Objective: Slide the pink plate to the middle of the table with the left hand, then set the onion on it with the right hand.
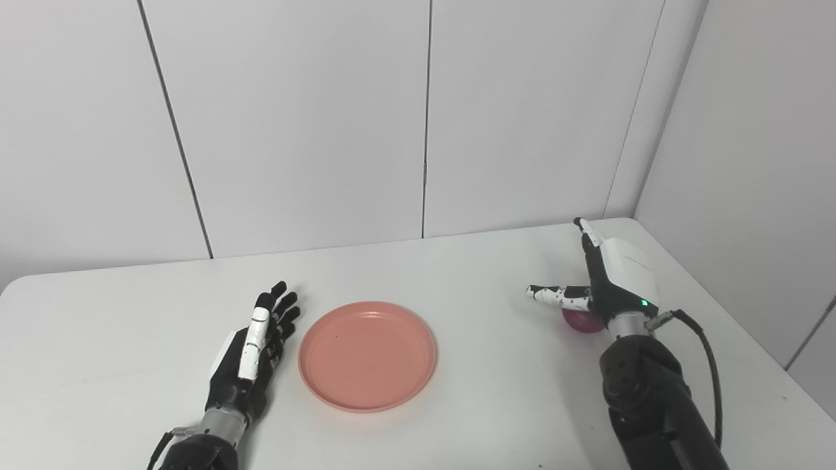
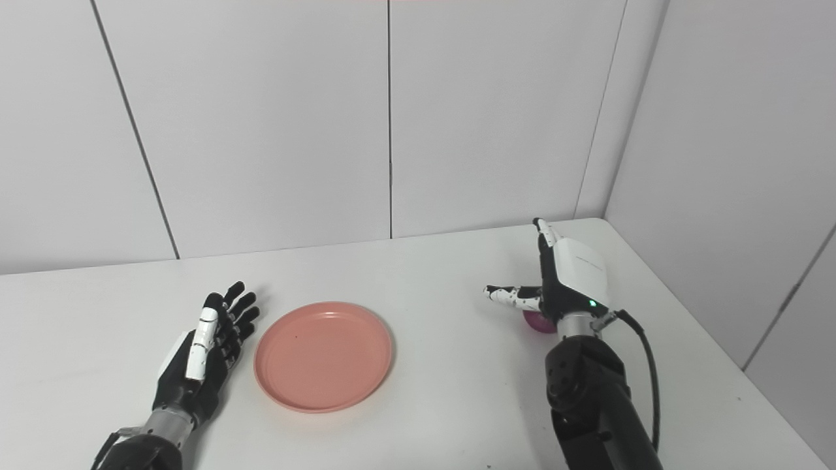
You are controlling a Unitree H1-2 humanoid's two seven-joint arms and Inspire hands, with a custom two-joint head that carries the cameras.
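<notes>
Pink plate [image 1: 368, 356] is seen low in the frame's centre, just beside the left hand [image 1: 251, 349], whose fingers are spread and empty, while the onion [image 1: 581, 321], at right, is half hidden under the open right hand [image 1: 610, 277], seemingly poised for grasping.

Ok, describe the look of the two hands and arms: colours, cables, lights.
Both hands are black with white plates. The left hand has a white strip along one finger and a silver wrist. The right hand has a white back shell, a green light, a silver wrist, and a black cable looping to its black forearm.
</notes>
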